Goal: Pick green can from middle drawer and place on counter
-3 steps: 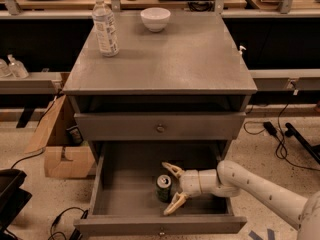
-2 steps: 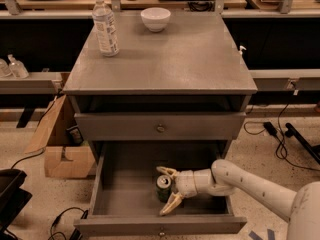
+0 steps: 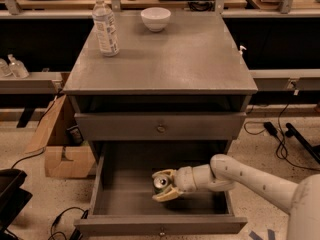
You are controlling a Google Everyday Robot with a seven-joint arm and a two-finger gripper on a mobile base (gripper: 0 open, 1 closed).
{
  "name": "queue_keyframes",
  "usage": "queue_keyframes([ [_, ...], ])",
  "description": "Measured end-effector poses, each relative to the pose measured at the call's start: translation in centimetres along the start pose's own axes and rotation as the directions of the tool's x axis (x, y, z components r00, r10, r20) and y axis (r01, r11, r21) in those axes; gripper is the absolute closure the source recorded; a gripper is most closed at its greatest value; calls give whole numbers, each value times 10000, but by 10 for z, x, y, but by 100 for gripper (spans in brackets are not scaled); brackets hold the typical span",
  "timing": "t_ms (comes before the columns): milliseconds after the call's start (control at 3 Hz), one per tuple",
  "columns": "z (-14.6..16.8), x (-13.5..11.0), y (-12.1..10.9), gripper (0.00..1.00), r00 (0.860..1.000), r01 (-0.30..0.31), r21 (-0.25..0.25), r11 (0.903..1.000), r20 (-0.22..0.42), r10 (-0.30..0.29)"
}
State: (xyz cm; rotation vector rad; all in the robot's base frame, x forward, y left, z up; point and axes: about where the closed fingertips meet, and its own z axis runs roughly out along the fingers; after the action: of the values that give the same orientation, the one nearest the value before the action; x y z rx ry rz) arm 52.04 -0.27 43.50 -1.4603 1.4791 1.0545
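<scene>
Your one camera view looks down on the cabinet, and your gripper [image 3: 156,186] is inside the open middle drawer [image 3: 100,184], low over its grey floor and nearer its front wall than its back. The green can [image 3: 161,182] stands upright right between the gripper's pale fingers [image 3: 165,174], its silver lid facing up; one finger curves round the far side of the can and the other is on the near side, so you are closing on the can, which appears to rest on the drawer floor. Against the frame from a second ago, the fingers were then splayed wide either side of the can with clear gaps; they have since drawn in toward it, while the can itself sits in almost the same spot, shifted only slightly toward the drawer's left wall. Your arm [image 3: 250,176] reaches in from the right, over the drawer's right wall, its white forearm running nearly level and the wrist pointing left, the fingers leading toward the drawer's middle. The counter [image 3: 165,59] lies well above the gripper, beyond the closed upper drawer front [image 3: 160,126]. On it, far from the gripper, stand a clear bottle [image 3: 105,24] at the back left and a white bowl [image 3: 155,18] at the back middle. A cardboard box [image 3: 60,144] sits on the floor, left of the gripper and outside the cabinet.
</scene>
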Motion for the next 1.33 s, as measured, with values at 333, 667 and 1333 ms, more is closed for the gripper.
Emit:
queue_keyframes([
  [333, -38, -48, 10, 92, 9993, -384, -1, 9993, -36, 384],
  [667, -131, -138, 17, 100, 9941, -1015, -35, 9948, -393, 1012],
  [1333, -269, -318, -27, 100, 9885, -1418, 1115, 9836, -368, 1466],
])
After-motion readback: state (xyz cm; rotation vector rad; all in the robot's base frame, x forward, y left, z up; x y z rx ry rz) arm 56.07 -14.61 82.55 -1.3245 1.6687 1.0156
